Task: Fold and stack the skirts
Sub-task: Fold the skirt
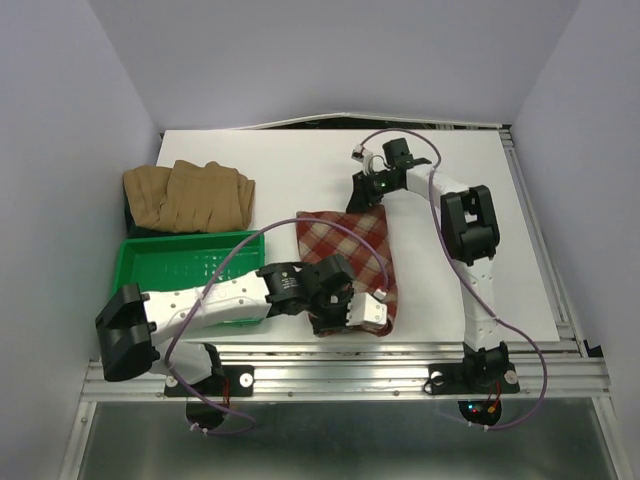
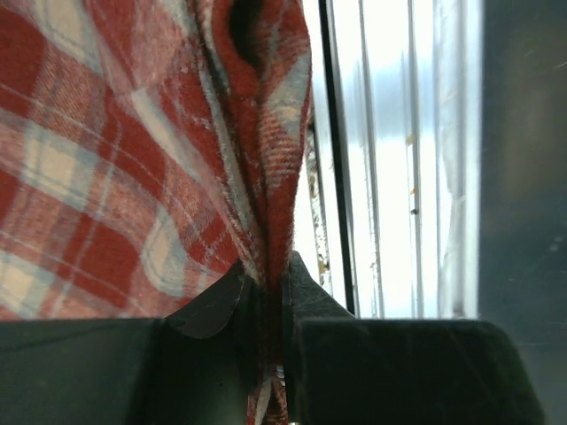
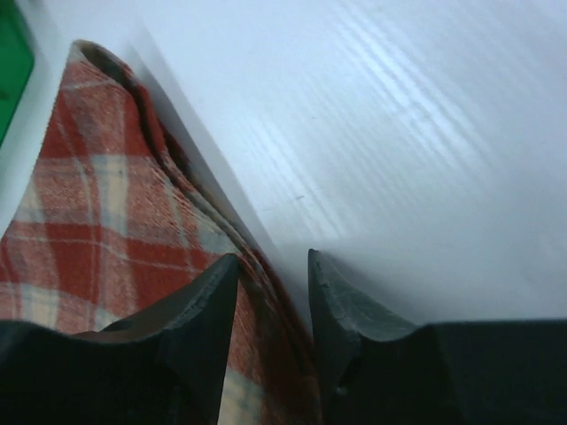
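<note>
The red-and-cream plaid skirt (image 1: 345,245) lies partly folded in the middle of the white table. My left gripper (image 1: 350,315) is at its near edge, shut on a pinched fold of the plaid cloth (image 2: 106,177), which runs down between the fingers (image 2: 213,305). My right gripper (image 1: 362,200) is at the skirt's far right corner. In the right wrist view its jaws (image 3: 273,266) stand a little apart, astride the layered edge of the plaid skirt (image 3: 97,204). The tan-brown skirts (image 1: 190,195) lie piled at the far left.
A green ribbed tray (image 1: 180,262) sits at the near left, beside the left arm, and its corner shows in the right wrist view (image 3: 13,62). The table's metal front rail (image 2: 381,177) runs just on the near side of the left gripper. Bare white table (image 1: 460,200) lies right of the skirt.
</note>
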Tool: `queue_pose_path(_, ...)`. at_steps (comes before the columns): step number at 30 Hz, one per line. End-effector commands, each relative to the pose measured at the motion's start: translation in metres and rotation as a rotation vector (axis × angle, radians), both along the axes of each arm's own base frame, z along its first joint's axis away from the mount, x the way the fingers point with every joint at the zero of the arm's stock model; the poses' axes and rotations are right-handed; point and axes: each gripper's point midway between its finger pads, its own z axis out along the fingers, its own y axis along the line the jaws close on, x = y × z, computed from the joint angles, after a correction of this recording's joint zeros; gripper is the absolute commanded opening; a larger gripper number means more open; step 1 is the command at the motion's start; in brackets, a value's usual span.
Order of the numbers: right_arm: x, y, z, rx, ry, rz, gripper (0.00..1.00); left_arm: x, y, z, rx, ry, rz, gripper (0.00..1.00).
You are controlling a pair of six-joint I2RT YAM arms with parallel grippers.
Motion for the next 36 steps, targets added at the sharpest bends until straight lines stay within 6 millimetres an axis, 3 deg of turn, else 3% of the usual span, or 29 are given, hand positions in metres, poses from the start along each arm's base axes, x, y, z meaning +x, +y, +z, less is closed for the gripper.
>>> queue_pose_path(1,-0.041,0.013,-0.007,0.033,0.068,0.103,0.37,-0.022,-0.013,0.040,-0.081,0.102,-0.051,0.00)
queue_pose_path(6,-0.070,0.013,-0.003,0.057,0.073,0.183,0.26,-0.009,-0.014,0.053,-0.090,0.102,-0.047,0.00)
queue_pose_path(8,-0.082,0.010,-0.007,0.056,0.102,0.204,0.21,0.007,-0.014,0.058,-0.097,0.063,-0.030,0.00)
queue_pose_path(10,-0.098,0.011,-0.009,0.064,0.120,0.246,0.16,0.033,-0.020,0.073,-0.131,0.019,0.004,0.00)
queue_pose_path(12,-0.105,0.010,-0.008,0.070,0.124,0.265,0.13,0.057,-0.018,0.070,-0.105,0.019,0.048,0.00)
queue_pose_path(13,-0.110,0.013,-0.008,0.075,0.128,0.279,0.13,0.060,-0.022,0.072,-0.102,0.013,0.041,0.00)
queue_pose_path(14,-0.115,0.012,-0.010,0.082,0.135,0.288,0.13,0.078,-0.022,0.081,-0.114,-0.009,0.061,0.00)
queue_pose_path(15,-0.117,0.012,-0.008,0.085,0.132,0.291,0.13,0.094,-0.020,0.076,-0.095,-0.016,0.094,0.00)
queue_pose_path(18,-0.124,0.014,-0.008,0.092,0.136,0.309,0.12,0.121,-0.028,0.085,-0.110,-0.076,0.103,0.00)
queue_pose_path(27,-0.130,0.014,-0.008,0.107,0.144,0.324,0.12,0.194,-0.034,0.051,-0.050,-0.100,0.173,0.02)
queue_pose_path(36,-0.132,0.013,-0.008,0.106,0.155,0.333,0.13,0.236,-0.025,0.017,0.009,-0.097,0.224,0.05)
